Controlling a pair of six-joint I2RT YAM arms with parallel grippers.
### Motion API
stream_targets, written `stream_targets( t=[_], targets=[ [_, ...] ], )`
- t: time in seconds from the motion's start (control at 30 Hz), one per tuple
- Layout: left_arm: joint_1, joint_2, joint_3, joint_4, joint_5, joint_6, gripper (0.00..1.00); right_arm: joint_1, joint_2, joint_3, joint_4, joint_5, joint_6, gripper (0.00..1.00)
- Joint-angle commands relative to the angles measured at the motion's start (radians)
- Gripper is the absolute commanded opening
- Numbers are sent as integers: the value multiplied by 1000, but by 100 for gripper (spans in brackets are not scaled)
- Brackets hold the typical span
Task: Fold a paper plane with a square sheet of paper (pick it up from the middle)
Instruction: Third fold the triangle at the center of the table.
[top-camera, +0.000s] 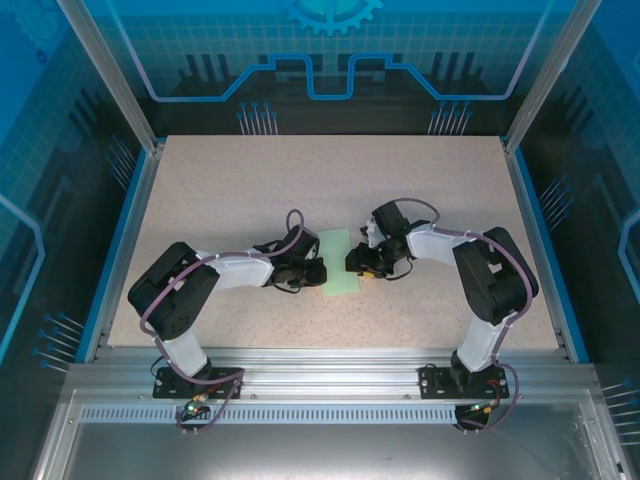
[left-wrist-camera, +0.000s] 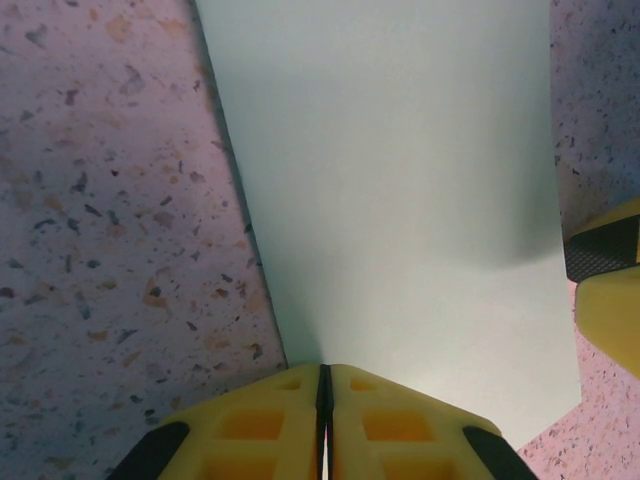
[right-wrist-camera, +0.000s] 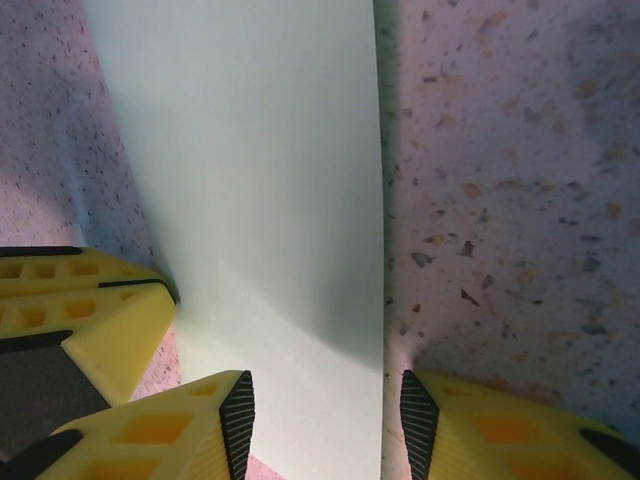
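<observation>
One pale green sheet (top-camera: 338, 258) lies on the speckled worktop (top-camera: 250, 190), a little nearer than its middle. Two arms reach in to it, the left arm (top-camera: 190, 285) from the left and the right arm (top-camera: 490, 270) from the right. Each carries one yellow pincer, so there are two pincers in all.

From above, the sheet shows as an oblong rather than a square. Its long axis runs from near to far, with the far end leaning slightly to the left. Both short ends look blunt, and no point or tip can be made out.

The left pincer (top-camera: 318, 272) meets the sheet's left long edge, towards the near end. In the left wrist view its two fingers (left-wrist-camera: 250, 425) are pressed together, with the sheet's edge running right into the seam between them, pinching the sheet. A dark shadow lies along the sheet's left edge on the worktop.

The right pincer (top-camera: 355, 262) sits at the sheet's right long edge, just across from the left one. In the right wrist view its fingers (right-wrist-camera: 235, 420) are spread apart. The sheet's straight right edge passes between them, nearer the right finger. The left finger rests over the sheet and the right finger over bare worktop.
</observation>
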Motion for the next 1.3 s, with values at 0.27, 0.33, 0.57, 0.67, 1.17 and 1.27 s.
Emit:
stream_targets(
  t=[0.27,0.33,0.57,0.67,1.17,1.27],
  targets=[
    [10,-12,-31,-35,10,-22,12,24,-6,-18,57,-70,31,40],
    [10,-15,-30,-35,10,-22,12,16,-12,-19,46,-57,31,40],
    [10,-16,-28,-41,13,-16,12,-9,-29,-37,127,-140,53,41],
    [11,-15,-28,-39,16,-14,12,-9,-30,-25,135,-150,51,43],
    [11,-17,-30,-39,21,-10,12,-34,20,70,71,-144,5,43],
    [11,-25,-33,-34,25,-10,13,-34,27,80,34,-123,-7,37]
  ],
)
